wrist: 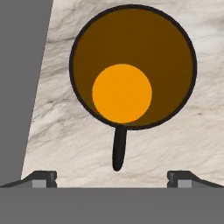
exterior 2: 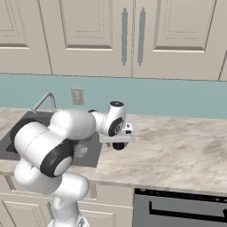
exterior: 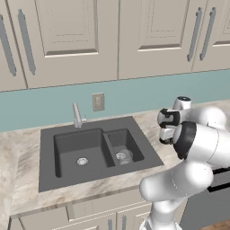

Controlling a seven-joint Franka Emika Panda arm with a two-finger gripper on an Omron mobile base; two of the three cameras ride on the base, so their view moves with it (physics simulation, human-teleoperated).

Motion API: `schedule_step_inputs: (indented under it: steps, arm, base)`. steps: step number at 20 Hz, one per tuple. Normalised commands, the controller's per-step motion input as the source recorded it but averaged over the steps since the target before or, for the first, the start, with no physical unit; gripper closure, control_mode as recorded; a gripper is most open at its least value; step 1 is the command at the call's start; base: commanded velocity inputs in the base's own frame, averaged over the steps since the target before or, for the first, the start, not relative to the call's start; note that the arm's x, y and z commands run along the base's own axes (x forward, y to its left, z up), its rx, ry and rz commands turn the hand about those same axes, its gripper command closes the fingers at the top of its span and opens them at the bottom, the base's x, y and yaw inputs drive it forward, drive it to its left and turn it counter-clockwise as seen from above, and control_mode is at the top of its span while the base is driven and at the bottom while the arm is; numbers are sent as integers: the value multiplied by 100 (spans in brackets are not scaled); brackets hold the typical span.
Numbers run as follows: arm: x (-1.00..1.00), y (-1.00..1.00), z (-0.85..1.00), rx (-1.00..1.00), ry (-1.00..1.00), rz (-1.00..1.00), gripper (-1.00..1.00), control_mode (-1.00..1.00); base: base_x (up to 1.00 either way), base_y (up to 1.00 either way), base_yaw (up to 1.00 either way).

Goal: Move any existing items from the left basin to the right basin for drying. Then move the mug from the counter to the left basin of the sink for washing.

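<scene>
Marbled counter (wrist: 175, 131) under the empty orange-lined mug (wrist: 131, 65), open tool (wrist: 112, 177) above; glass tumbler (exterior: 124, 156) in right basin (exterior: 130, 141).

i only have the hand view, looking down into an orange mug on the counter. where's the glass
Observer: The glass tumbler stands in the narrower right basin, by its drain.
Operator: anything left in the wide basin
Observer: The left basin holds just its round silver drain.
Operator: which side of the sink am i on
Observer: The gripper, jaws wide open, hangs over the counter just right of the sink rim, with the black mug right beneath it.
</scene>
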Motion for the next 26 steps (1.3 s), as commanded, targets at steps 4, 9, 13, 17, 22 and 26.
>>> schedule_step_inputs:
  steps: [4,9,13,17,22,26]
  arm:
    - [19,1,0,0,0,0,-100,-100]
    - [11,0,-6,0,0,0,-100,-100]
    - [7,0,-9,0,0,0,-100,-100]
    - [5,0,-7,0,0,0,-100,-100]
    - [0,0,-8,0,0,0,-100,-100]
    - [0,0,-2,1,0,0,-100,-100]
  base:
    - [0,0,0]
    - [0,0,0]
    - [0,0,0]
    - [0,0,0]
    - [0,0,0]
    - [0,0,0]
